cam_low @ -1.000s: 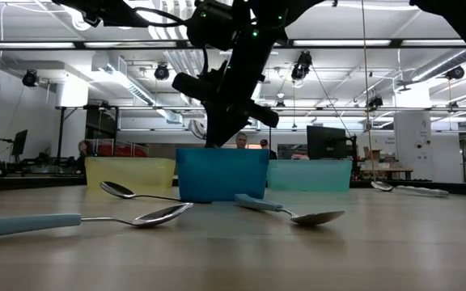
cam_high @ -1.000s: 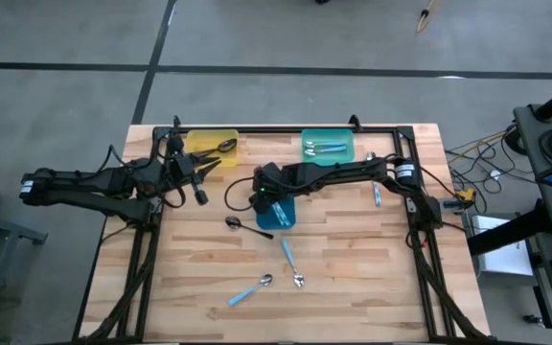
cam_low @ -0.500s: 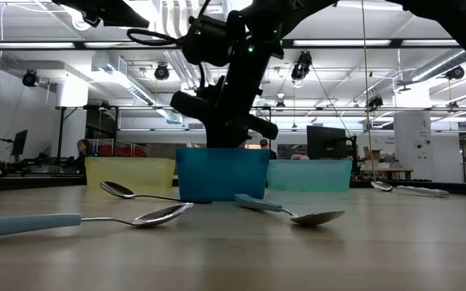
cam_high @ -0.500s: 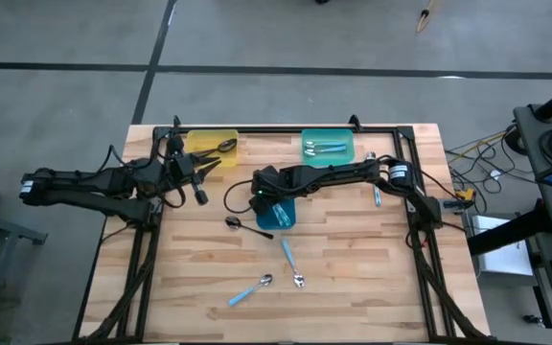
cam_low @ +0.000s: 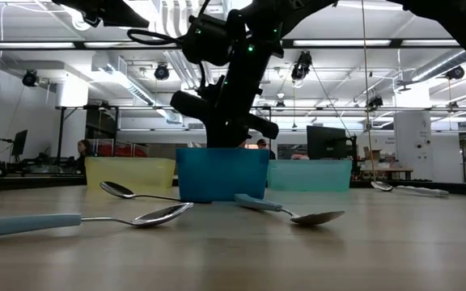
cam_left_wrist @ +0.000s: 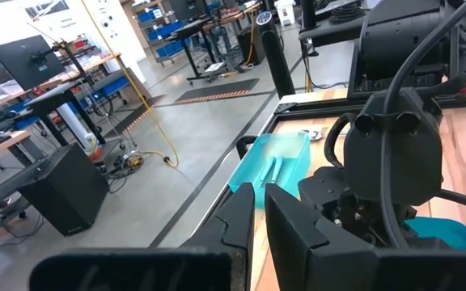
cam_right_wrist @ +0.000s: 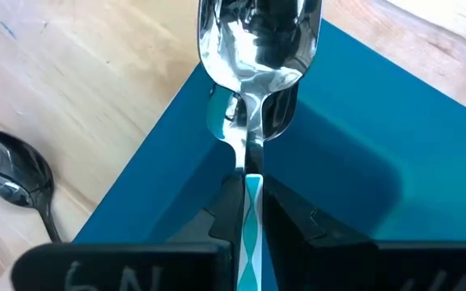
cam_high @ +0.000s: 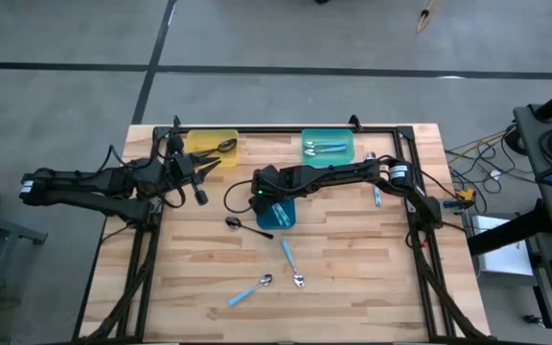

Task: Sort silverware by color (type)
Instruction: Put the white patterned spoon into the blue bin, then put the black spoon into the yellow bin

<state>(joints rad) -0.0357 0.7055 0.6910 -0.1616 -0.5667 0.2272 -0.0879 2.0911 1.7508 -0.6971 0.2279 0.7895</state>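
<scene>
Right hand (cam_right_wrist: 249, 202) over the blue tray (cam_high: 278, 215), pinching a blue-handled spoon (cam_right_wrist: 253, 61) by its handle, bowl above the tray. Left hand (cam_high: 202, 179), fingers together, waits near the yellow tray (cam_high: 202, 141).

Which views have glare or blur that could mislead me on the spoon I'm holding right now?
Right wrist view: the held spoon mirrors the right gripper, and its bowl shows bright glare over the blue tray. Low view: ceiling lights backlight the arm into a silhouette; the near spoon looks soft. High view: even light, spoon's bowl hidden under the arm.
</scene>
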